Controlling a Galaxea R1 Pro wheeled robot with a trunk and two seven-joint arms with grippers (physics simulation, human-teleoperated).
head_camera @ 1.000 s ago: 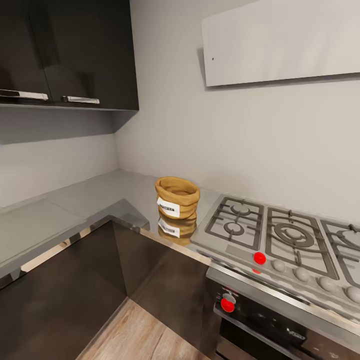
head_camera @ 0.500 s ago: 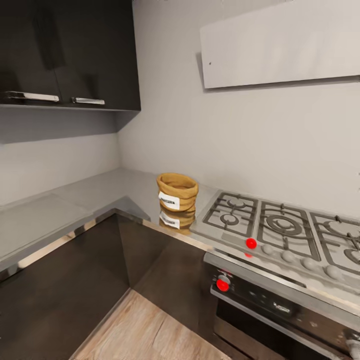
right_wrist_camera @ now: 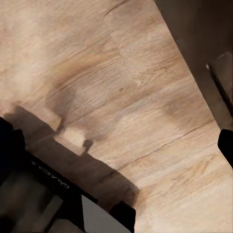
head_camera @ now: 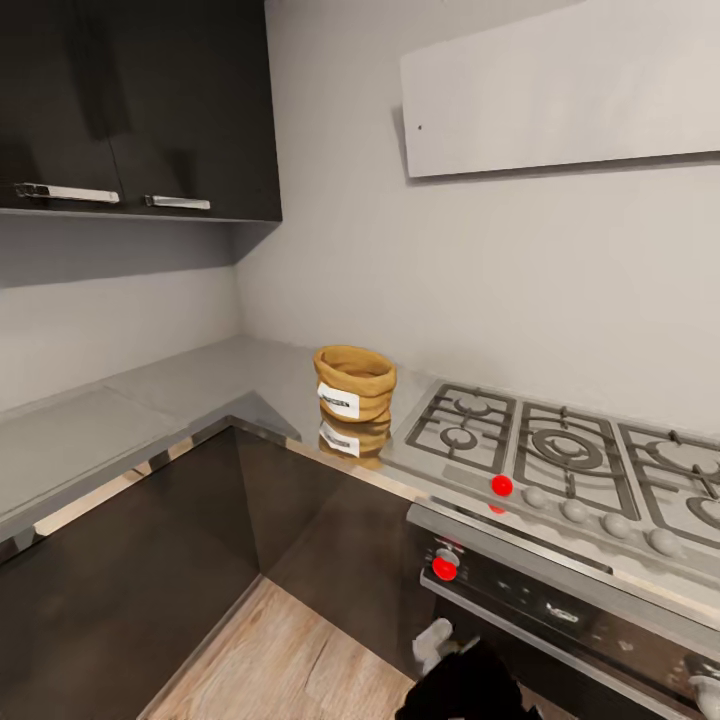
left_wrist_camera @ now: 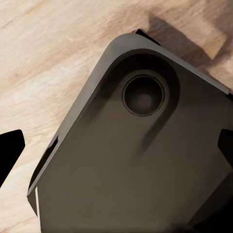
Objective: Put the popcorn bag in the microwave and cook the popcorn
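A black arm part (head_camera: 460,685) with a pale tip pokes in at the head view's lower edge; which pincer it is, and whether it is open, I cannot tell. The wrist views look down at the wood floor (right_wrist_camera: 111,82) and the dark robot base (left_wrist_camera: 136,160). Farther off, the bag (head_camera: 354,383) stands upright on the surface (head_camera: 200,380), just beside the hob (head_camera: 560,460), with nothing gripping it.

Tan popcorn bag (head_camera: 354,383), rim rolled down, white label facing out, upright on grey reflective table (head_camera: 190,385).
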